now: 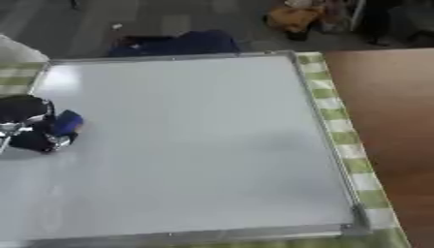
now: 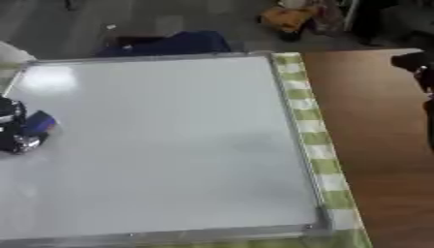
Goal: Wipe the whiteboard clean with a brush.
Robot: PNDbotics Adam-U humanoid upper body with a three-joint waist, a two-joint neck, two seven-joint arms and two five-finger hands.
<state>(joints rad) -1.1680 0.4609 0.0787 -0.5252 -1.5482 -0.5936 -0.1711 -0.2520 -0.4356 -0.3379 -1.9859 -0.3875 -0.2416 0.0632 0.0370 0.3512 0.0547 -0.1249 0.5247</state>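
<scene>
A large whiteboard (image 1: 186,145) with a metal frame lies flat and fills most of the view; its surface looks blank. At the board's left edge my left hand (image 1: 30,128) is curled round a blue brush (image 1: 68,121), which rests against the board. Part of my right hand (image 2: 417,65) shows at the right edge of the right eye view, over the brown table, well apart from the board; its fingers are hidden.
A green-and-white checked cloth (image 1: 339,126) lies under the board, showing along its right side. The brown tabletop (image 1: 394,121) runs to the right. A dark blue bundle (image 1: 174,44) lies on the floor beyond the far edge.
</scene>
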